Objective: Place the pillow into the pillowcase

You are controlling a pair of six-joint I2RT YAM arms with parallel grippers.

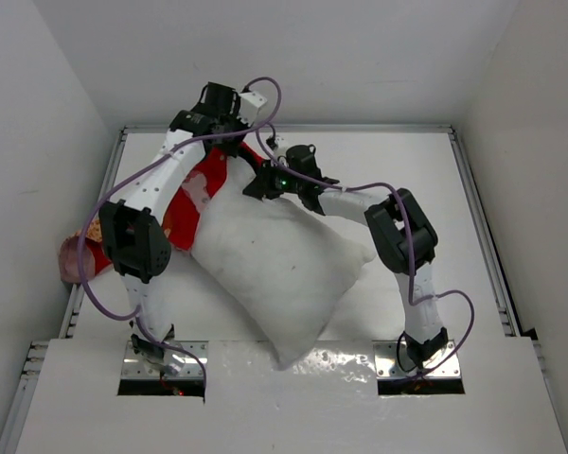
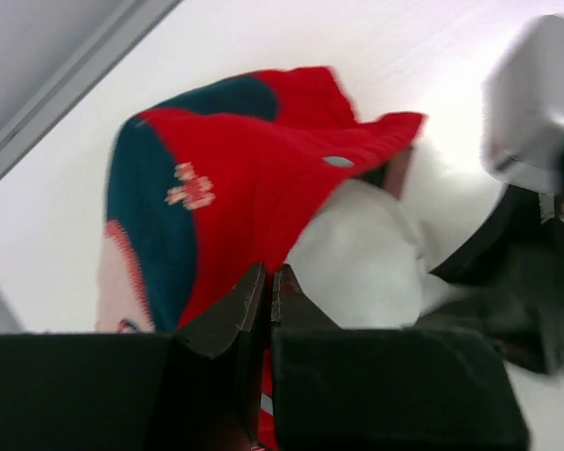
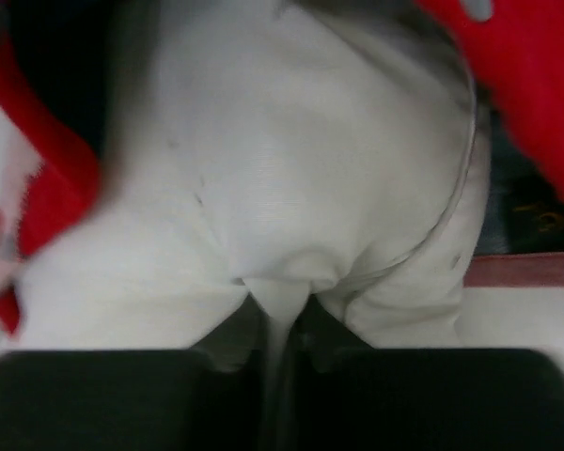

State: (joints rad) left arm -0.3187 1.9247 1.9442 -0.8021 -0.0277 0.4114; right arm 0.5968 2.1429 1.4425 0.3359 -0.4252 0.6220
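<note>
The white pillow (image 1: 279, 270) lies slantwise across the middle of the table. Its far corner sits in the mouth of the red pillowcase (image 1: 191, 194), which lies at the back left under my left arm. My left gripper (image 1: 244, 142) is at the pillowcase's far edge. In the left wrist view its jaws (image 2: 268, 272) are shut on the red pillowcase (image 2: 254, 160), lifting it over the pillow (image 2: 357, 254). My right gripper (image 1: 257, 182) pinches a fold of the pillow (image 3: 291, 169) between shut fingers (image 3: 280, 305), with red pillowcase (image 3: 536, 85) on both sides.
Part of the pillowcase (image 1: 76, 255) hangs over the table's left rail (image 1: 102, 194). White walls close in on the left, back and right. Purple cables (image 1: 360, 184) loop over both arms. The right arm's wrist (image 2: 522, 254) is close beside my left gripper.
</note>
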